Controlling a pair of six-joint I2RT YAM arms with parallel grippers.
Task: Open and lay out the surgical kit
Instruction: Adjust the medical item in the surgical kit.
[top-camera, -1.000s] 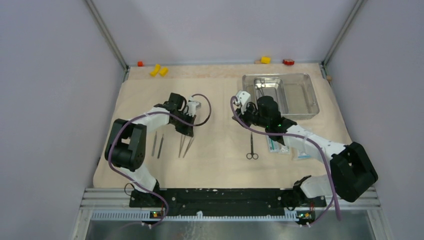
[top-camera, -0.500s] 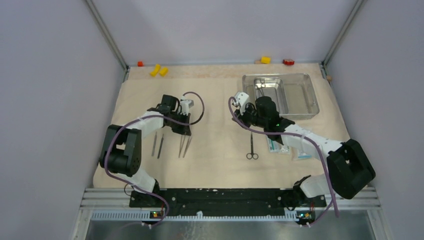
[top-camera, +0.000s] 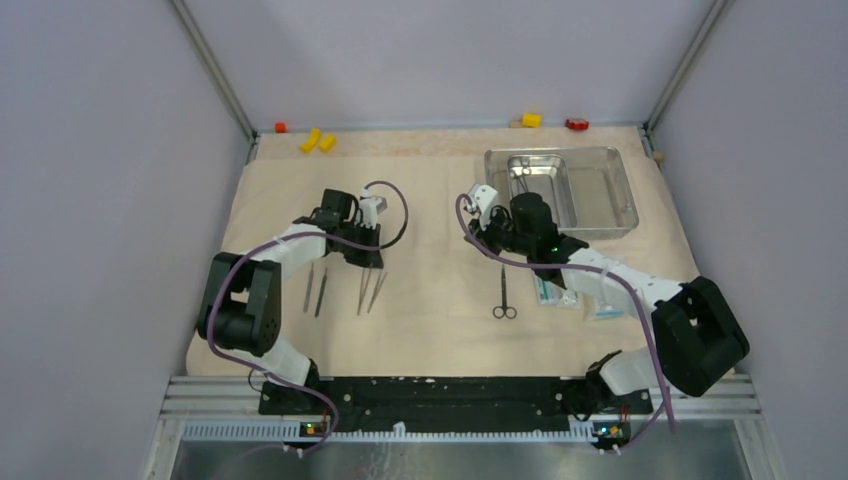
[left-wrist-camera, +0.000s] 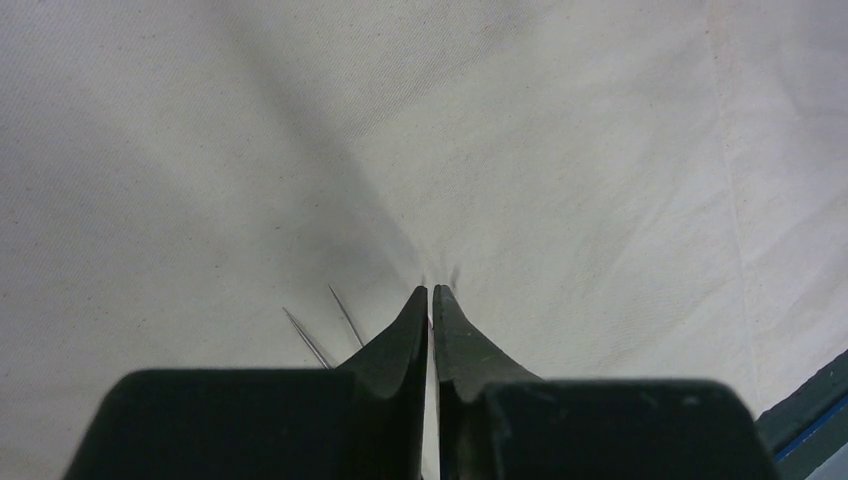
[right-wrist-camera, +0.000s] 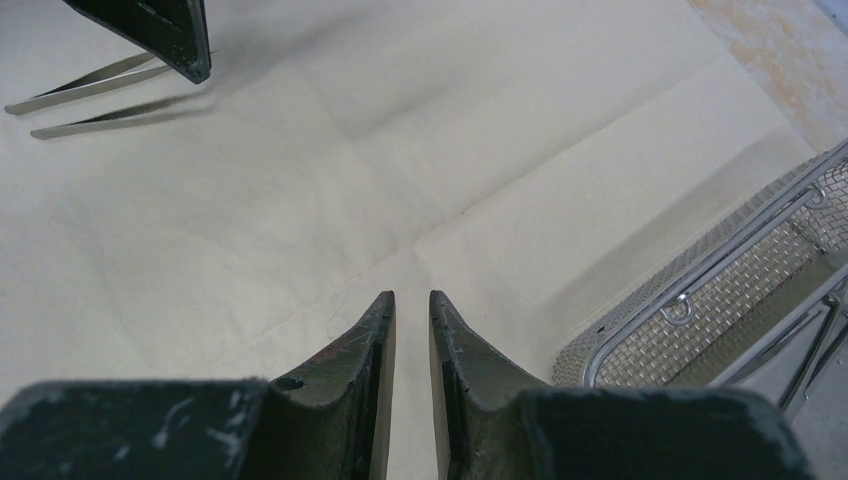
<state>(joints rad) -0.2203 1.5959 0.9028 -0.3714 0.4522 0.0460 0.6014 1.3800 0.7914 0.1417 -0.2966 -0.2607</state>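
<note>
The left arm (top-camera: 300, 236) and the right arm (top-camera: 605, 271) have white links and bulky black joints. A purple cable (top-camera: 405, 213) runs along each one. A small green light (top-camera: 553, 243) shines on the right arm. The left gripper (left-wrist-camera: 431, 290) has dark, tapered fingers (left-wrist-camera: 400, 340); the fingers of the right gripper (right-wrist-camera: 412, 295) are scuffed.

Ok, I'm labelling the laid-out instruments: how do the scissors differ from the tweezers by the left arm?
The scissors have two finger rings at the near end; the tweezers are plain thin strips. The scissors lie right of centre, by the packets; the tweezers lie left of centre. Both are slim metal tools flat on the cloth.
</note>
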